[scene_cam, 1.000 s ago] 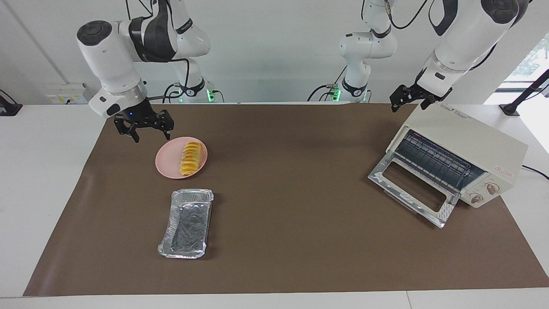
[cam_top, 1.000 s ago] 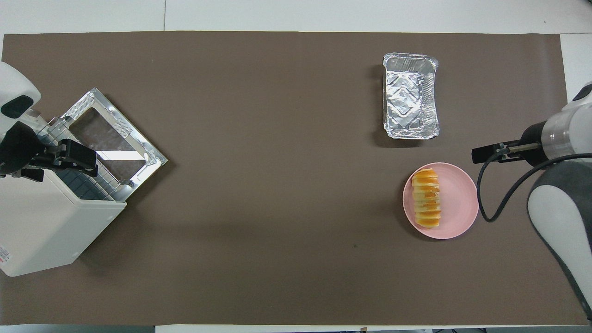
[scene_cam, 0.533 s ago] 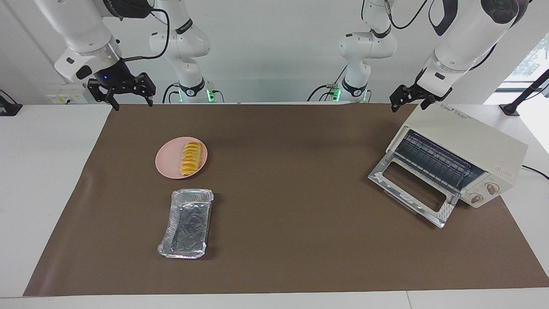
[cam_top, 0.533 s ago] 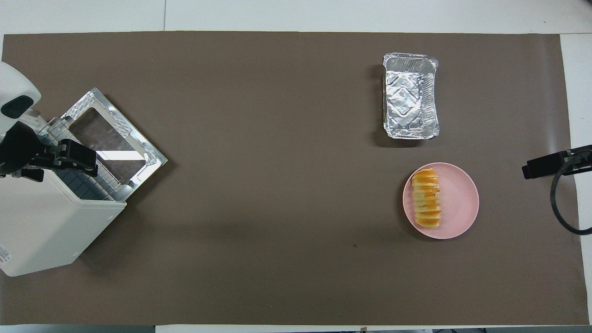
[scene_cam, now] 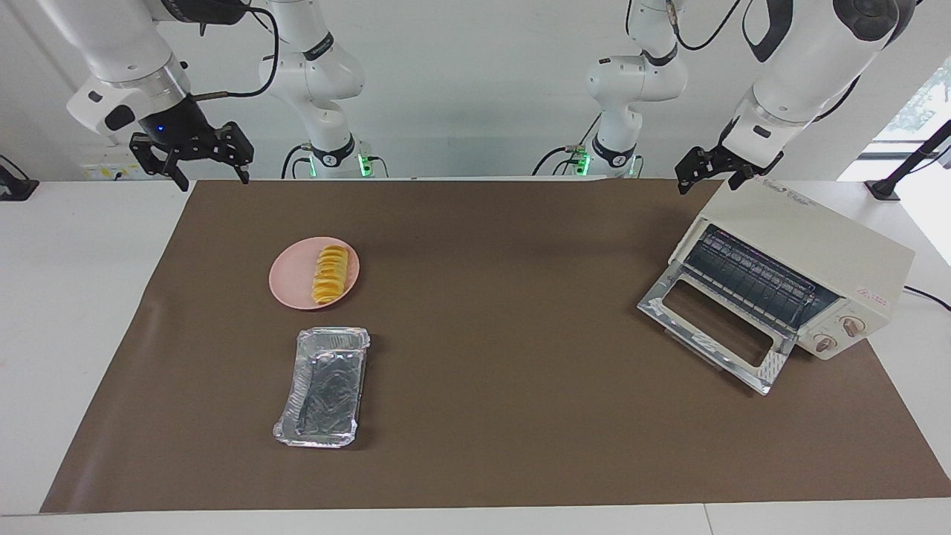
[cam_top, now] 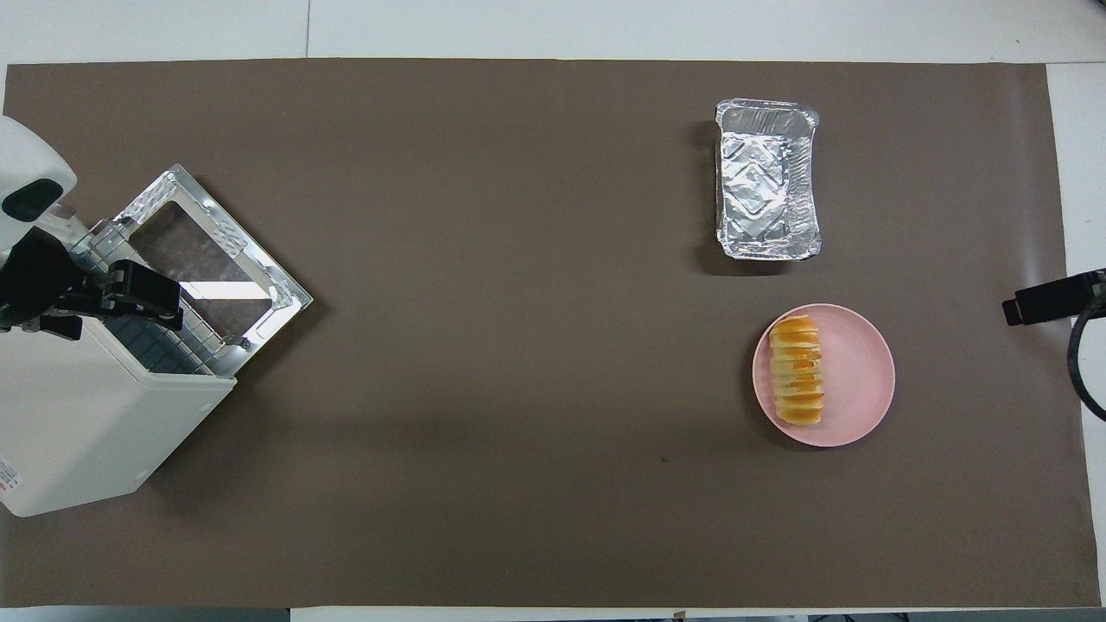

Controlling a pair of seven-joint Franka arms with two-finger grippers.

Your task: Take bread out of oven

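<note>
The bread (scene_cam: 330,273) lies on a pink plate (scene_cam: 286,286) toward the right arm's end of the table; it also shows in the overhead view (cam_top: 797,371) on the plate (cam_top: 864,380). The cream oven (scene_cam: 810,245) stands at the left arm's end with its glass door (scene_cam: 709,331) dropped open and the wire rack bare. My right gripper (scene_cam: 213,180) is open and empty, raised toward the mat's side edge, apart from the plate. My left gripper (scene_cam: 709,182) is open and empty, hovering over the oven's top corner (cam_top: 130,298).
An empty crinkled foil tray (scene_cam: 325,386) sits farther from the robots than the plate, also in the overhead view (cam_top: 766,179). A brown mat (scene_cam: 505,334) covers the table. The oven's knobs (scene_cam: 839,334) face away from the robots.
My right gripper has risen from beside the plate and drawn out toward the side edge of the mat, empty. The bread, plate, oven and left gripper have not moved.
</note>
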